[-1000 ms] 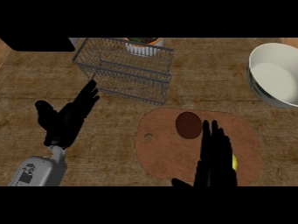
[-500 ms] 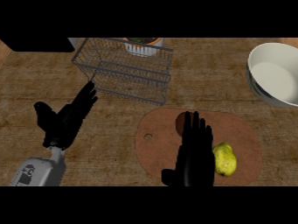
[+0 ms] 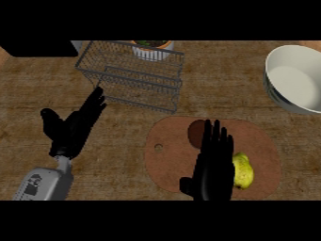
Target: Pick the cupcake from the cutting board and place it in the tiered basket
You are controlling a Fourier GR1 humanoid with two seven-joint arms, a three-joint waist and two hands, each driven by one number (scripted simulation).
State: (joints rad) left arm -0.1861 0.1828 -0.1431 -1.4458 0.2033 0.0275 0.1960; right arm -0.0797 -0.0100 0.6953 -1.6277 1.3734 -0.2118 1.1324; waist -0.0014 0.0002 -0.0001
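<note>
Since a moment ago the right hand has slid forward over the cutting board, fingers straight and open, fingertips now overlapping the brown cupcake at the board's far edge. Left of the board, the left hand rests open. The cupcake looks light, soft and crushable; best pinched low around its sides. A yellow fruit lies just right of the hand, on the board.

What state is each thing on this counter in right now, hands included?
Cupcake: on the cutting board, partly hidden by the right hand.
Right hand: open, fingers straight, over the board.
Left hand: open, holding nothing, beside the basket.
Tiered basket: upright, no cupcake inside.
Cutting board: flat on the counter.
Yellow fruit: lying on the board.
White bowl: looks empty.
</note>
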